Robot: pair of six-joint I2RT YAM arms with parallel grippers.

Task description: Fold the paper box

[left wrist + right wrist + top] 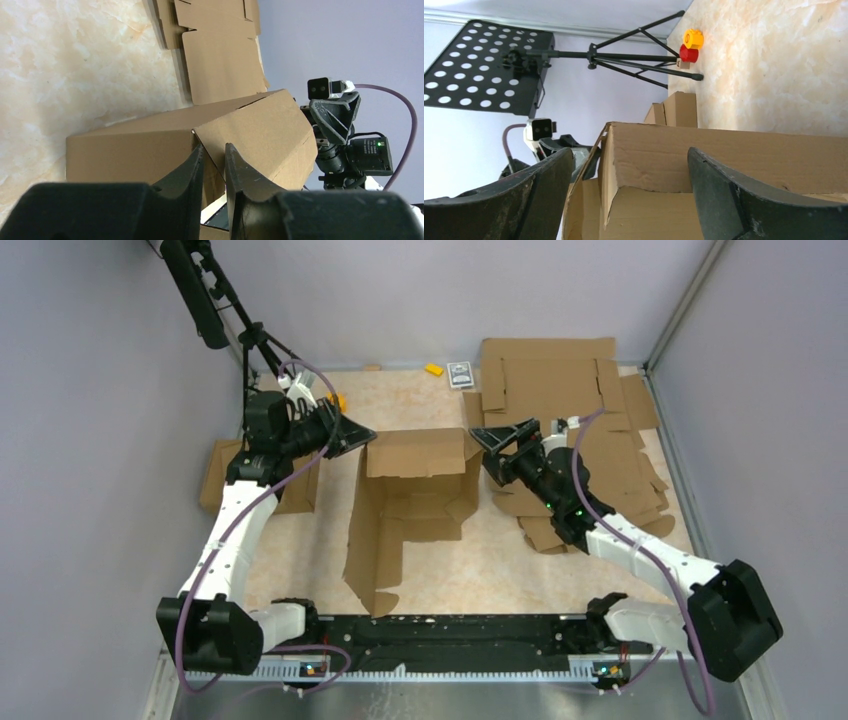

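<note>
Pinching the left wall of the half-raised, creased brown paper box (pixel 415 480) at the middle of the table (pixel 500 570) with the left gripper (pixel 362 435); holding the right gripper (pixel 478 440) wide apart around its right corner.

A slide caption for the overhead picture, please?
Left gripper pinches one wall of the paper box; right gripper stands open at the opposite wall.
</note>
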